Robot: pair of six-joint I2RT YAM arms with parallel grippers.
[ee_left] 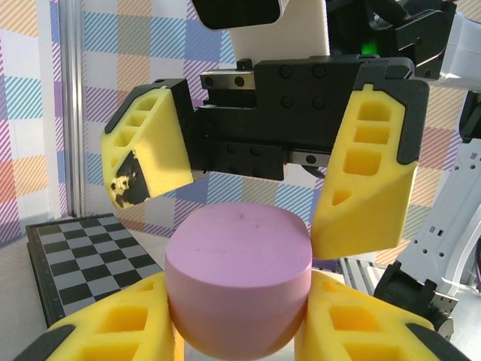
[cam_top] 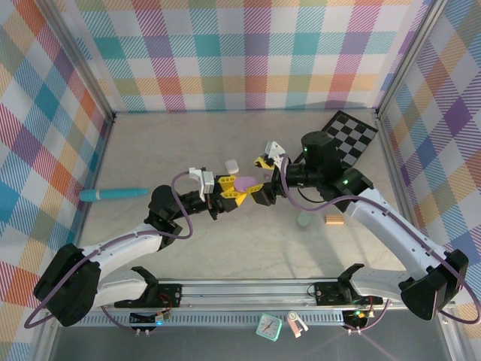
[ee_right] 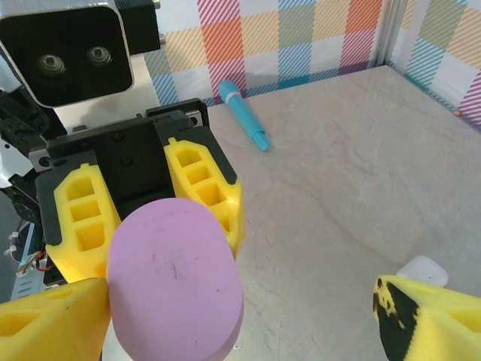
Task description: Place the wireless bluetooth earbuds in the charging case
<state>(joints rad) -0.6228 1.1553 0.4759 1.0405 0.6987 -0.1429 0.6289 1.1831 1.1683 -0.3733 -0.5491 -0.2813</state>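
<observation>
My left gripper (cam_top: 231,192) is shut on a lilac pebble-shaped charging case (cam_top: 246,182), holding it above the table at mid-scene. Its yellow pads press both sides of the case (ee_left: 239,274), whose lid looks closed. My right gripper (cam_top: 261,178) faces it from the right, jaws open wide around the case's upper end. In the left wrist view one right finger (ee_left: 366,188) rests by the case's top edge, the other (ee_left: 150,147) stands apart. The right wrist view has the case (ee_right: 174,282) beside my own left-hand finger (ee_right: 52,323). The earbuds are out of view.
A white case (cam_top: 231,165) lies on the table behind the grippers, also at the right wrist view's lower right (ee_right: 423,269). A teal pen (cam_top: 114,194) lies at the left. A mint item (cam_top: 304,220) and a tan block (cam_top: 334,219) sit right of centre; a checkerboard (cam_top: 352,137) lies back right.
</observation>
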